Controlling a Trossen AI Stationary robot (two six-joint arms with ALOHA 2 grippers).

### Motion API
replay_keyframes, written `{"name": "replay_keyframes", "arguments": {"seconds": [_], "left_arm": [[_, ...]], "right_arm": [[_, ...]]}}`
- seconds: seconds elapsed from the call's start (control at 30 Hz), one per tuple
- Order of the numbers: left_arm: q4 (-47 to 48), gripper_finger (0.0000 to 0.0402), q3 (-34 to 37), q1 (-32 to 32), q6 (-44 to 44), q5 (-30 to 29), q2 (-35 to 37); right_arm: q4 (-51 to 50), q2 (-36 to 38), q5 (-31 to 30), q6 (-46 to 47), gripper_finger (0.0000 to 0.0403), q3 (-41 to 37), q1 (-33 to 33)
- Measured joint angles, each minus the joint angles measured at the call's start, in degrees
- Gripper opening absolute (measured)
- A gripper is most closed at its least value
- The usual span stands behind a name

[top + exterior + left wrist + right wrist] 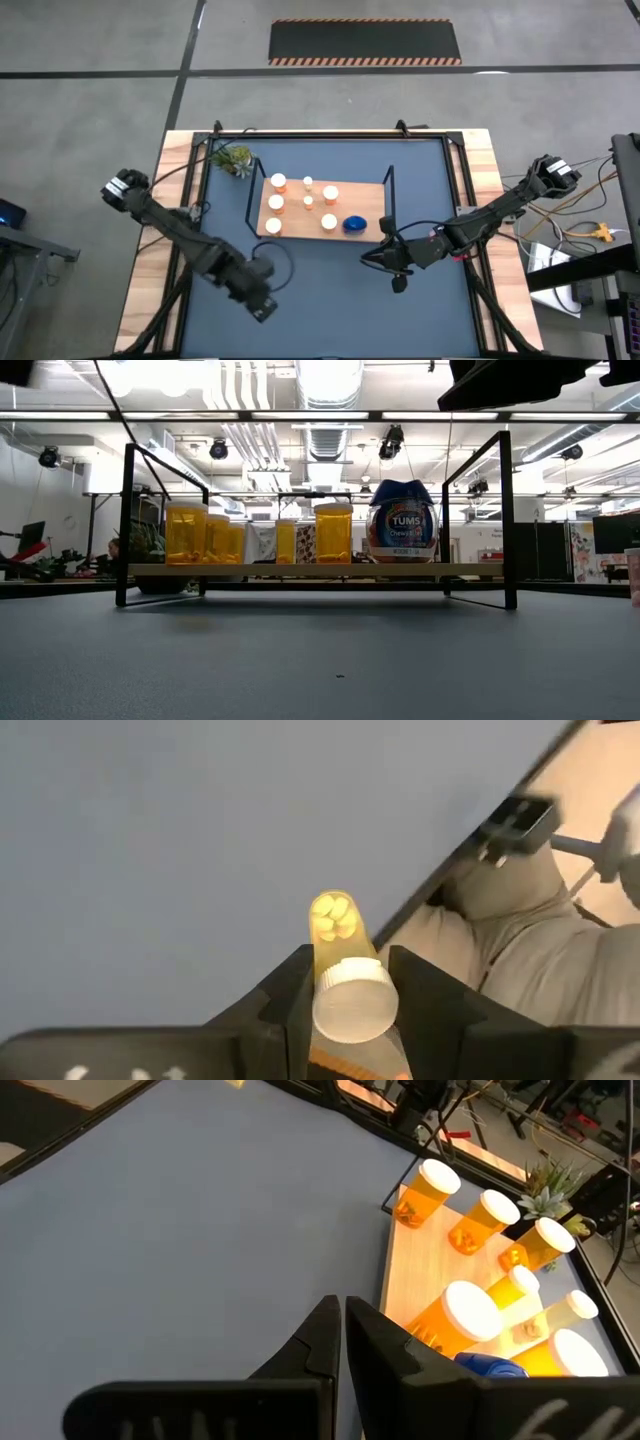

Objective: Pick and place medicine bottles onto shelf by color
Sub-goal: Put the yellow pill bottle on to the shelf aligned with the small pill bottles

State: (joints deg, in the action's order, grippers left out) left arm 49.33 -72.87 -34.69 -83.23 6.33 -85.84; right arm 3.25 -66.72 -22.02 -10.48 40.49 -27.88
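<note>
left gripper [345, 1005]: 2 dark fingers [287, 995] clamping a small orange plastic pill bottle with a white cap [347, 982], cap toward the wrist camera, body pointing away; pale pills showing through the far end. In the high view this gripper [262, 300] is sitting over the near-left part of the mat, well apart from the shelf.

right gripper [342, 1330]: jaws pressed together, holding nothing, hovering over the mat just beside the shelf's right end; seen at [398, 280] in the high view.

held bottle, handling: judging light, rigid, smooth-walled, so likely slippery; round body could be rolling between flat fingers. Best hold is across the body below the cap, squarely, not on the cap edge. Not fragile, but it would topple easily if set down tilted.

shelf: rectangular light-wood board with thin black wire end frames [300, 229], lying mid-mat. Carrying 5 orange white-capped bottles [279, 182], 2 tiny slim ones [308, 182] and 1 larger blue bottle [354, 224] at its near-right corner.

placing, judgement: orange ones are clustering on the left side, so the held one probably belongs there; gaps are tight, so neighbours could be getting knocked.

surface: large dark-blue mat [320, 310] on a light-wood table [150, 270] with a black rim; flat, matte, probably grippy. Small green plant [235, 158] standing at the far-left corner, near the shelf.

room: grey floor with a striped black panel [365, 41] beyond the table; low view showing ceiling ducts and lights [330, 380].
</note>
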Motion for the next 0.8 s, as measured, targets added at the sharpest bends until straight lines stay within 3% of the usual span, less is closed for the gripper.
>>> {"name": "replay_keyframes", "arguments": {"seconds": [0.27,0.37,0.5,0.63,0.8], "left_arm": [[3.4,0.0094,-15.5,11.6,29.6,-0.2,-10.1],[11.9,0.0094,-23.3,15.1,38.9,-1.2,-14.1],[21.8,0.0094,-31.1,19.1,50.0,-7.2,-18.9],[23.0,0.0094,-34.0,23.1,59.8,-8.4,-22.1],[25.0,0.0093,-32.4,28.2,66.4,-8.4,-24.2]], "right_arm": [[0.0,0.0,0.0,0.0,0.0013,0.0,0.0],[-0.1,0.0,0.0,0.0,0.0013,0.0,0.0],[-0.2,0.0,0.0,-0.1,0.0013,0.0,0.0],[-0.5,0.0,0.0,0.0,0.0013,0.0,0.0],[-0.6,0.0,0.0,0.0,0.0013,0.0,0.0]]}}
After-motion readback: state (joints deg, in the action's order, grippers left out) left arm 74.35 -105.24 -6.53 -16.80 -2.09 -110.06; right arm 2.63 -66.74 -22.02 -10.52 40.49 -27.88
